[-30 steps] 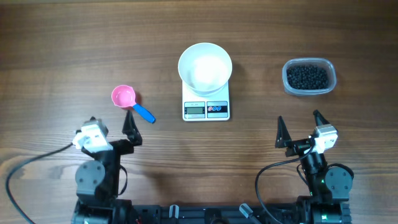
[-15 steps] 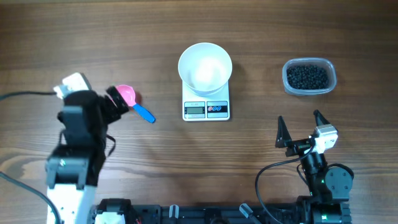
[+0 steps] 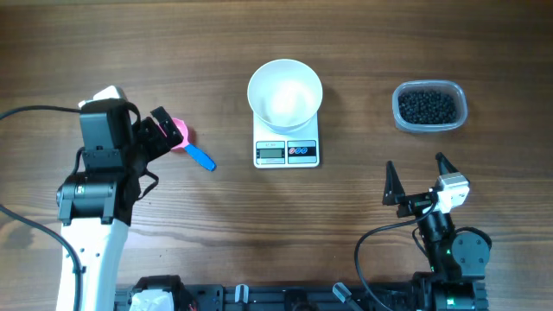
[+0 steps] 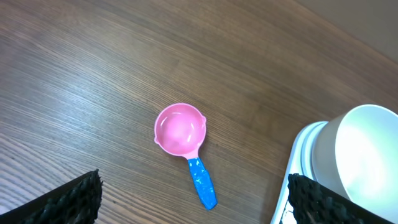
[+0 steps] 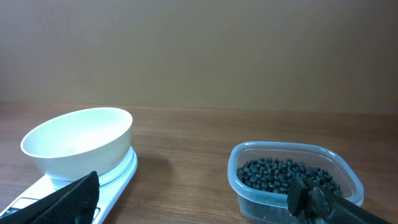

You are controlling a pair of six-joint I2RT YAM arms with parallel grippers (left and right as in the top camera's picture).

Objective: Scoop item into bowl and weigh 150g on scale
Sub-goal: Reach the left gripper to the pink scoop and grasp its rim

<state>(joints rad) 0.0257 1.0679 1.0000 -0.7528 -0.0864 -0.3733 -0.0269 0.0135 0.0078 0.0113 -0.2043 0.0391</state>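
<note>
Left gripper [image 3: 158,131] swung from base to above small pink plastic scoop [image 4: 180,129], jaws fully spread, empty. Step: reaching for scoop; next, descend, close on blue handle [image 4: 203,183]. Right gripper [image 3: 421,180] idle, wide, empty. Tiny black beads [image 3: 425,106] in clear tub [image 3: 460,115], right of round white bowl [image 3: 285,93] atop white scale [image 3: 286,153].

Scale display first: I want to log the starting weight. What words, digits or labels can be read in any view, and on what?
No text can be read.
Display of the scale: too small and blurred to read from overhead.
Bowl, pink scoop, clear tub: no markings visible.
</note>
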